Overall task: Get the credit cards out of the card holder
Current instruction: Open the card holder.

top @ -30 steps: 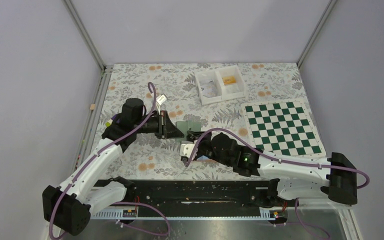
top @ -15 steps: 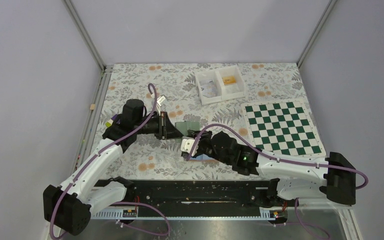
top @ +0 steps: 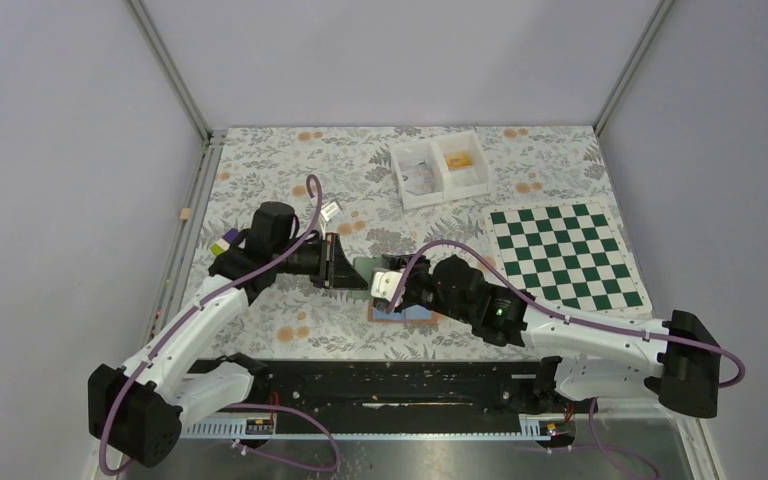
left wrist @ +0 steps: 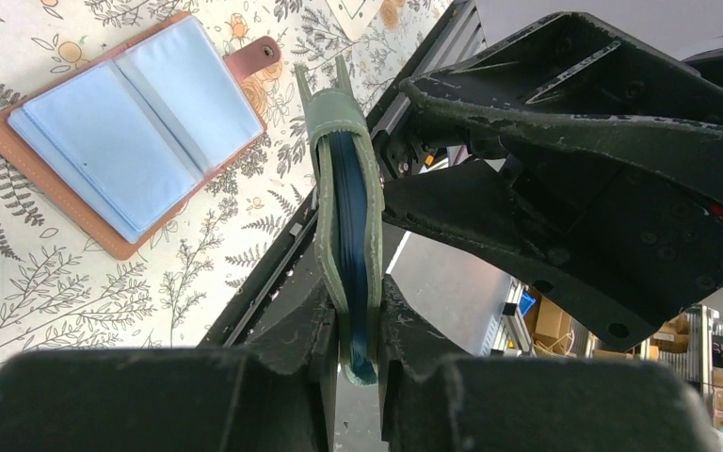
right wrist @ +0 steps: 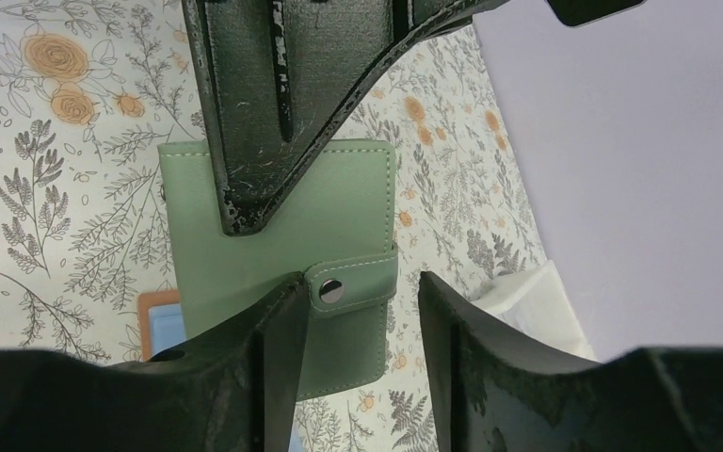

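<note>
The left arm is stretching from its base at the near left across the floral table [top: 290,160], its forearm pointing toward the middle. The left fingers [top: 348,272] are clamping a closed green wallet [left wrist: 346,217] between them, one finger lying across each cover, so the wallet is standing on edge with its blue inner pages showing along the top. The right arm is reaching in low from the near right, bent at the elbow and pointing leftward to meet it. The right fingers [top: 380,288] are standing partly open, straddling the wallet's snap tab [right wrist: 350,285] and gripping nothing. The tan-brown card holder [left wrist: 127,141] is lying open and flat on the table beneath the right wrist, nearer the arm bases than the green wallet, with its light-blue panels facing up and its small tab spread out to one side
</note>
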{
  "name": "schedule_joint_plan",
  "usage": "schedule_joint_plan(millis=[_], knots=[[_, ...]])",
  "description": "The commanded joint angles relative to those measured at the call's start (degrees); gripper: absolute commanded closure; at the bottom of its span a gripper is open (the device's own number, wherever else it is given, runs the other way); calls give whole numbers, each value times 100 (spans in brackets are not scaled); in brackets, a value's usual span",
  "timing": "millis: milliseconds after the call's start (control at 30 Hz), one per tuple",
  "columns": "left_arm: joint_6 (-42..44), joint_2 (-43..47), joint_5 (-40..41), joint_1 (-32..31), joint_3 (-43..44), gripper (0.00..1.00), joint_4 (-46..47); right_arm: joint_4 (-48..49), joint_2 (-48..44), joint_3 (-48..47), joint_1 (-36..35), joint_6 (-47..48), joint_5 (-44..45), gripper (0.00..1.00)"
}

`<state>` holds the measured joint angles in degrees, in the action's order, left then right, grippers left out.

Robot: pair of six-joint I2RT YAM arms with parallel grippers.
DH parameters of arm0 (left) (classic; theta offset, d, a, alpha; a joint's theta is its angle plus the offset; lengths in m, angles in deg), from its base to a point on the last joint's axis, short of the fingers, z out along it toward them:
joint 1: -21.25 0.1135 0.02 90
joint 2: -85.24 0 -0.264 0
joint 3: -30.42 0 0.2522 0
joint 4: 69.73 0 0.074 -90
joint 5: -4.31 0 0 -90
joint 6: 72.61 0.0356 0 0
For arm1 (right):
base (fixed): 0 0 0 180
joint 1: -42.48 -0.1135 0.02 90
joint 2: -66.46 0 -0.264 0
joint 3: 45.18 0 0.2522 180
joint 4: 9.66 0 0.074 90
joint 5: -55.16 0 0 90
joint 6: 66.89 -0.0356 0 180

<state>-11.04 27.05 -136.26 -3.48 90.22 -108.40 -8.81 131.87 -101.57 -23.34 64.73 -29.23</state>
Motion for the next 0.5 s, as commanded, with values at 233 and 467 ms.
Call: schedule_joint_plan(millis=[233, 467], knots=[[-182, 3, -1049, -136, 143, 100, 194, -32, 386, -64, 139, -8, 2, 41], [-394, 132, -1100, -130, 105, 100, 320, 120, 620, -180, 140, -206, 224, 81]])
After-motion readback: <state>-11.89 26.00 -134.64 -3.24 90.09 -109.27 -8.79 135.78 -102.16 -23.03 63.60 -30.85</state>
